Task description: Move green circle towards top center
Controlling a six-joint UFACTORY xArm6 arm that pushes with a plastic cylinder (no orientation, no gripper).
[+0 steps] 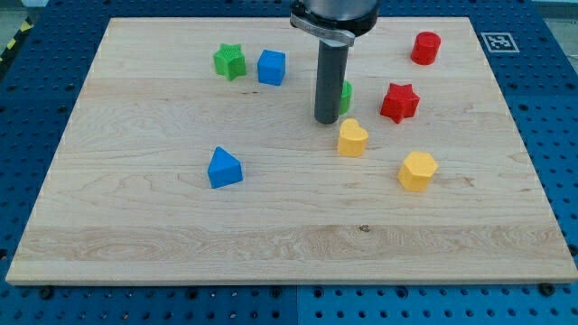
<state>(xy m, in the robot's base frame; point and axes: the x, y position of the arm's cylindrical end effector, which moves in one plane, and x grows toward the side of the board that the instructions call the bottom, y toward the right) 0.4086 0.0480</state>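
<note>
my tip [327, 121]: a bare rod with no jaws to open or close, down on the board [135, 226] | green circle [345, 94]: touching the rod's right side, mostly hidden behind it | yellow heart [352, 138]: just below-right of the tip | red star [398, 102]: right of the green circle | blue cube [271, 67]: up-left of the tip

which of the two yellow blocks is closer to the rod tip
The yellow heart-shaped block, just right of and below my tip. The yellow hexagon block lies farther toward the view's bottom right.
</note>
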